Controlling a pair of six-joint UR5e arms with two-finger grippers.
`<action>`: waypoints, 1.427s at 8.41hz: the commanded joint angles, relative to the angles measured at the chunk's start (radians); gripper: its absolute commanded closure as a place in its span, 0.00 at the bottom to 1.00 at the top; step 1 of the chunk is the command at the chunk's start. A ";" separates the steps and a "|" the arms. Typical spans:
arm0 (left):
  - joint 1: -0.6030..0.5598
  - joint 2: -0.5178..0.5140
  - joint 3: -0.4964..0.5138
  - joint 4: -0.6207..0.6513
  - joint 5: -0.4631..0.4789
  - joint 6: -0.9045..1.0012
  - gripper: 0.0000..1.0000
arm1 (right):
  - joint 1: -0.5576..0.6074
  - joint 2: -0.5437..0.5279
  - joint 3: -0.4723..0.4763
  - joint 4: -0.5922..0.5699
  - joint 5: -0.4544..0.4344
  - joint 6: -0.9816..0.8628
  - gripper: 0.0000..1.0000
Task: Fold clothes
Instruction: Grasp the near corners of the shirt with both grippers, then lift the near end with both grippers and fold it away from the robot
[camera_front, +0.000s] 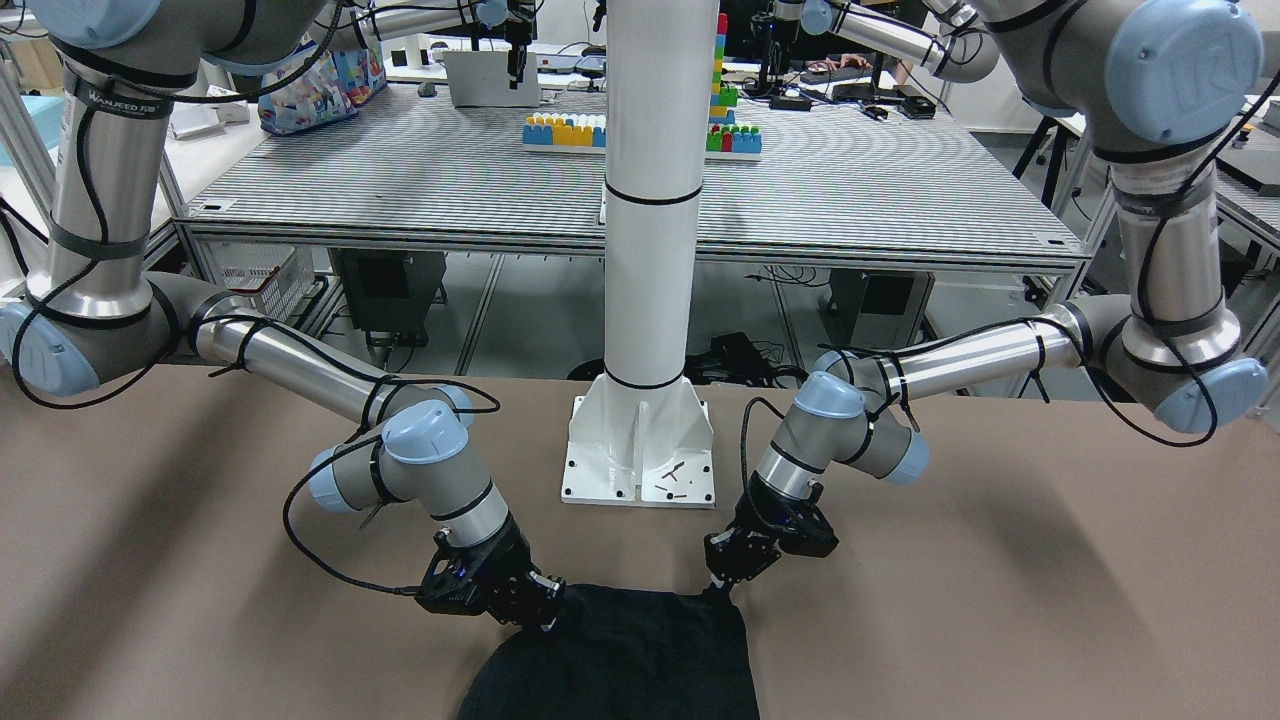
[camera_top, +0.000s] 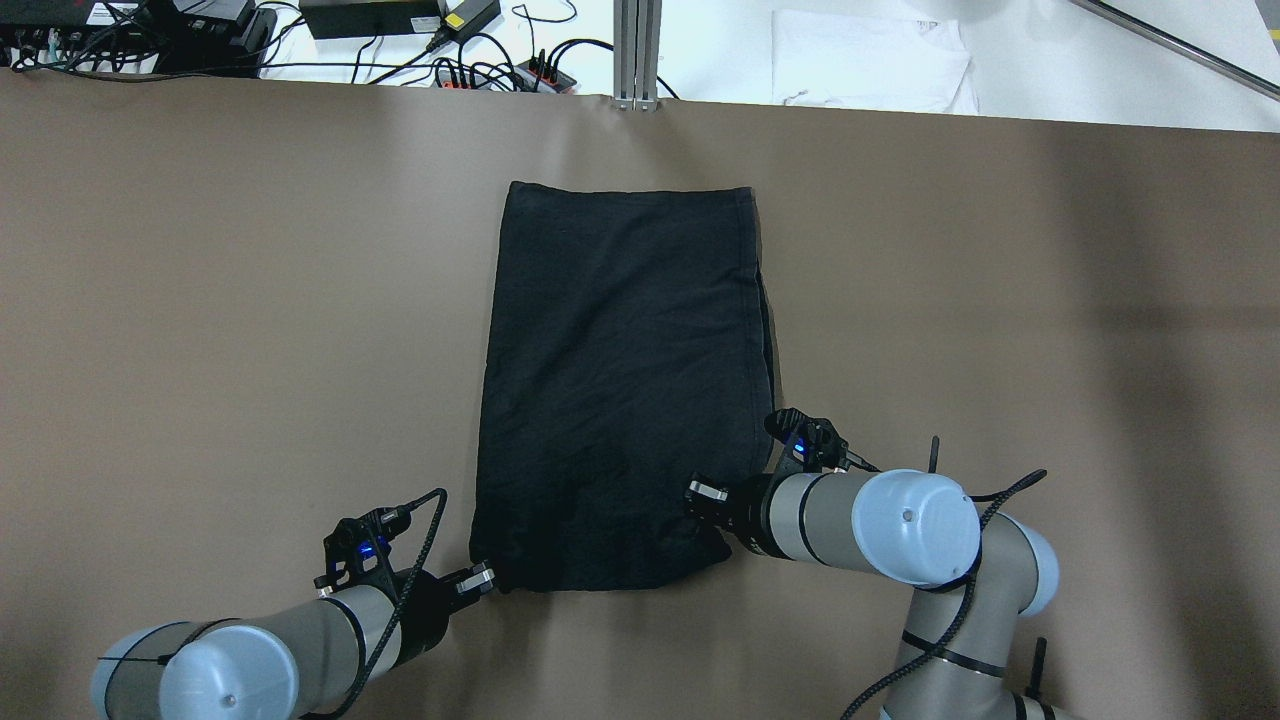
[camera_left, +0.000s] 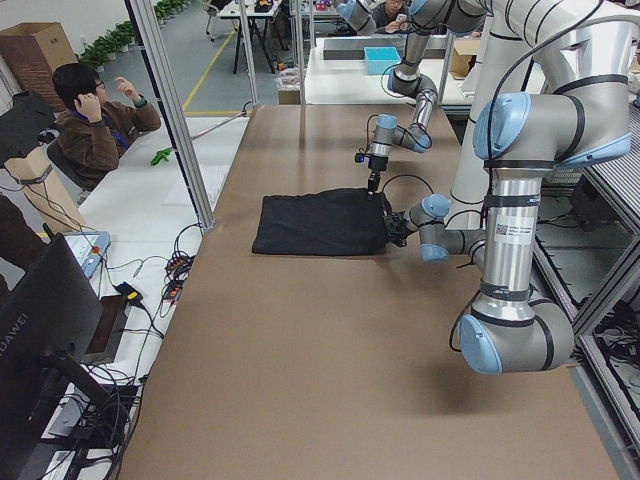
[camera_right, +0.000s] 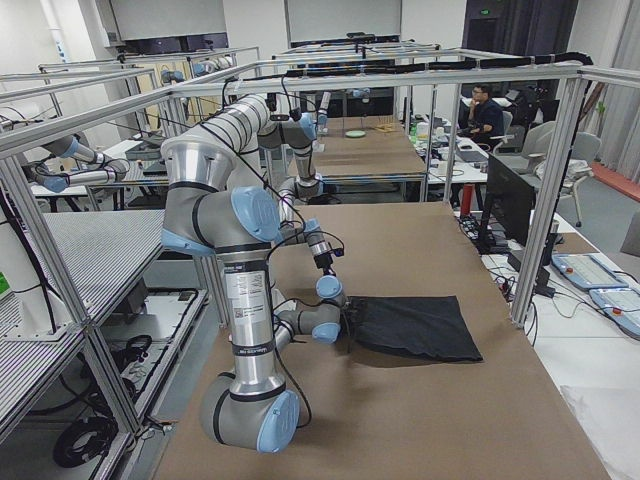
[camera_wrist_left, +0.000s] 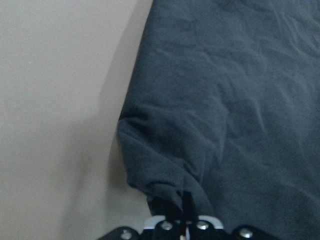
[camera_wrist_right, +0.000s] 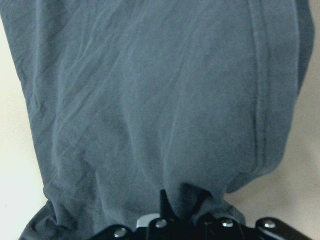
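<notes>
Overhead exterior, black garment (camera_top: 620, 380), near corners clamped by left gripper (camera_top: 482, 578), right gripper (camera_top: 703, 493)

The black garment (camera_top: 620, 380) lies with its near end lifted, a long rectangle, near corners bunched.

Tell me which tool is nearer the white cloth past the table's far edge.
Right. The right tool grips the black knit garment's near corner on the white cloth's side; the left tool holds the opposite near corner.

The garment (camera_top: 620, 380) lies mid table (camera_top: 200, 300), long axis running away from robot. At its near left corner sits the left gripper (camera_top: 484, 579), at near right corner the right gripper (camera_top: 706, 493). The pillar base plate (camera_front: 640, 455) stands behind both, robot side.
</notes>
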 joint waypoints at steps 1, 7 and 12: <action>0.073 0.019 -0.122 0.001 0.005 0.050 1.00 | -0.103 -0.123 0.157 -0.005 0.004 0.005 1.00; -0.019 0.074 -0.242 0.001 -0.088 0.065 1.00 | -0.025 -0.149 0.177 -0.007 0.063 -0.007 1.00; -0.285 -0.116 -0.045 0.008 -0.236 0.113 1.00 | 0.171 0.043 0.050 -0.123 0.177 -0.013 1.00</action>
